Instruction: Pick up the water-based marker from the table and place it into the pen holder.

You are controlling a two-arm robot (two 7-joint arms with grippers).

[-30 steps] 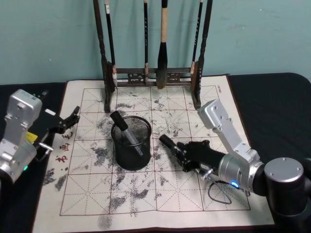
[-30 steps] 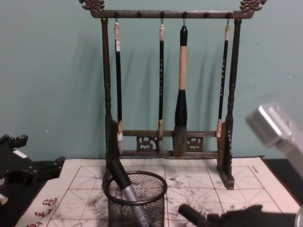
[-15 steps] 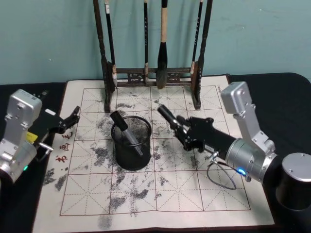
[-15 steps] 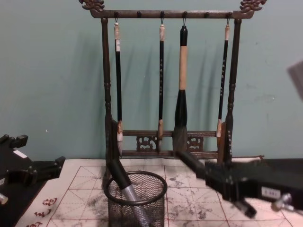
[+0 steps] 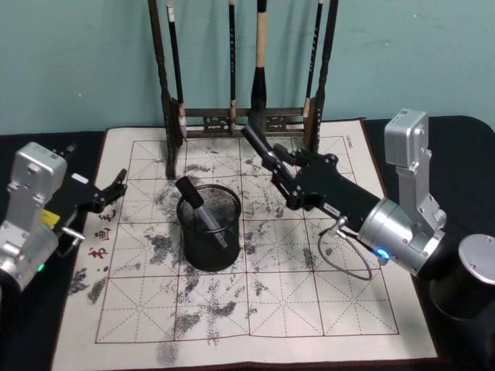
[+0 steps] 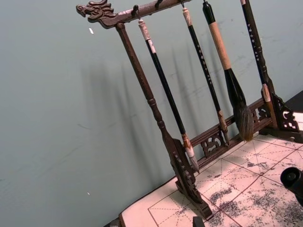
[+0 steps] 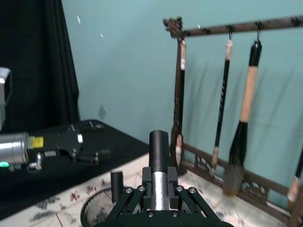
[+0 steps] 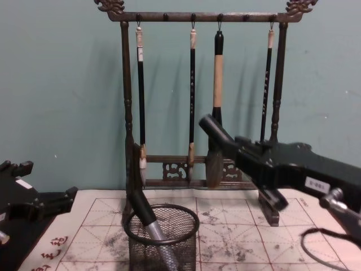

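My right gripper (image 5: 286, 182) is shut on the water-based marker (image 5: 263, 151), a black-capped pen with a silver body. It holds the marker in the air, tilted up toward the brush rack, to the right of and above the pen holder (image 5: 210, 246). In the chest view the marker (image 8: 213, 129) sticks out of the right gripper (image 8: 243, 153), higher than the holder's rim (image 8: 162, 224). The right wrist view shows the marker (image 7: 159, 151) clamped between the fingers (image 7: 176, 190). Another dark marker (image 5: 198, 207) leans inside the black mesh holder. My left gripper (image 5: 104, 193) rests open at the mat's left edge.
A tall dark wooden brush rack (image 5: 313, 131) with several hanging brushes (image 8: 216, 113) stands at the back of the ink-stained grid mat (image 5: 255, 301), close behind the raised marker. A loose grey cable (image 5: 344, 259) loops under the right arm. Black cloth covers the table around the mat.
The right gripper has risen from low over the mat and swung back toward the rack, carrying the marker up and tilting it. The left arm has not moved.
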